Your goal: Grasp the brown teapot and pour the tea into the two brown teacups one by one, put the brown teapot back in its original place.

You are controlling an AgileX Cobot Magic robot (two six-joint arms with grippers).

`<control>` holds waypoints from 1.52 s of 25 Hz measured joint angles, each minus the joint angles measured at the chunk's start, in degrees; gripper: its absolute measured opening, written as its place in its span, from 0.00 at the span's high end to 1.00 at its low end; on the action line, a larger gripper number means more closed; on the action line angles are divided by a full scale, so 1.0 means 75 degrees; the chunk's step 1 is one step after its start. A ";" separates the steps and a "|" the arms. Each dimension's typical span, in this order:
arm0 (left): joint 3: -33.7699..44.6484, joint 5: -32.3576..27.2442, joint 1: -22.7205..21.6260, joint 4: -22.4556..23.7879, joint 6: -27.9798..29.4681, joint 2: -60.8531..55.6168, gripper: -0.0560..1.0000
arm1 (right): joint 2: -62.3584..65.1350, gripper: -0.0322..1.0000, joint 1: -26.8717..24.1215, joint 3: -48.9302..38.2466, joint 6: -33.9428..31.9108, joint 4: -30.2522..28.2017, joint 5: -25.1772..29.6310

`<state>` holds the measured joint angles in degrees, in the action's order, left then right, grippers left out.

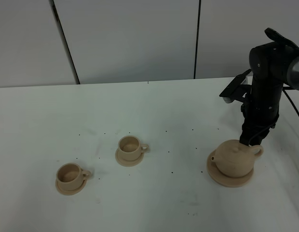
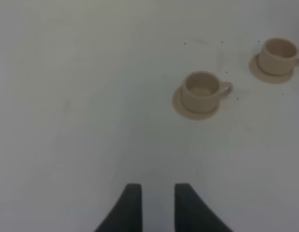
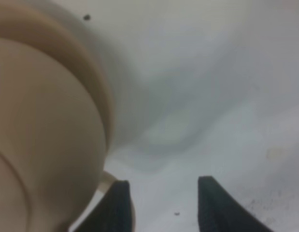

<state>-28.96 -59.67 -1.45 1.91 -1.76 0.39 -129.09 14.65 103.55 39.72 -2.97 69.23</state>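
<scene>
Right gripper (image 3: 162,186): jaws part-open, empty, lined up beside the handle (image 1: 256,150) for the grab!
Brown teapot (image 1: 234,158): sits on its plate (image 1: 213,175).

teapot (image 1: 234,157): tan, upright on plate (image 1: 221,181) | 2 teacups (image 1: 129,145) (image 1: 69,173): upright on saucers (image 1: 121,159)

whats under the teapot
A flat round plate; its rim shows at the front and sides of the teapot. The plate's middle is hidden by the pot.

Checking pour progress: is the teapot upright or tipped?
Upright: the brown teapot sits level on its plate, lid on top.
</scene>
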 joint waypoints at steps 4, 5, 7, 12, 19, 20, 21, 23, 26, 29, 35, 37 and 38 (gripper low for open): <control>0.0000 0.0000 0.0000 0.0000 0.0000 0.0000 0.72 | 0.0000 0.65 0.0000 0.0000 -0.0263 -0.0021 0.0000; 0.0000 0.0000 0.0000 0.0000 0.0000 0.0000 0.72 | 0.0000 0.65 0.0000 0.0000 -0.0316 -0.0021 0.0000; 0.0000 0.0000 0.0000 0.0000 0.0000 0.0000 0.72 | 0.0000 0.65 0.0000 0.0000 -0.0447 -0.0024 0.0012; 0.0000 0.0000 0.0000 0.0000 0.0000 0.0000 0.72 | 0.0000 0.65 0.0000 0.0000 -0.0642 -0.0059 0.0015; 0.0000 0.0000 0.0000 0.0000 0.0000 0.0000 0.72 | 0.0000 0.65 0.0000 0.0000 -0.0763 -0.0358 0.0021; 0.0000 0.0000 0.0000 0.0000 0.0000 0.0000 0.72 | 0.0000 0.65 0.0000 0.0000 -0.0781 -0.0357 0.0024; 0.0000 0.0000 0.0000 0.0000 0.0000 0.0000 0.72 | 0.0000 0.65 0.0000 0.0000 -0.0811 -0.0357 0.0024; 0.0000 0.0000 0.0000 0.0000 0.0000 0.0000 0.72 | 0.0000 0.65 0.0000 0.0000 -0.0853 -0.0357 0.0024; 0.0000 0.0000 0.0000 0.0000 0.0000 0.0000 0.72 | 0.0000 0.65 0.0000 0.0000 -0.0917 -0.0358 0.0024; 0.0000 0.0000 0.0000 0.0000 0.0000 0.0000 0.72 | 0.0000 0.65 0.0000 0.0000 -0.1077 -0.0358 0.0024; 0.0000 0.0000 0.0000 0.0000 0.0000 0.0000 0.72 | 0.0000 0.65 0.0000 0.0000 -0.1262 -0.0365 0.0024; 0.0000 0.0000 0.0000 0.0000 0.0000 0.0000 0.72 | 0.0000 0.65 0.0000 0.0000 -0.1271 -0.0365 0.0024; 0.0000 0.0000 0.0000 0.0000 0.0000 0.0000 0.72 | 0.0000 0.65 0.0000 0.0000 -0.1280 -0.0365 0.0024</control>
<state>-28.96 -59.67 -1.45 1.91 -1.76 0.39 -129.09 14.65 103.55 30.12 -5.71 69.41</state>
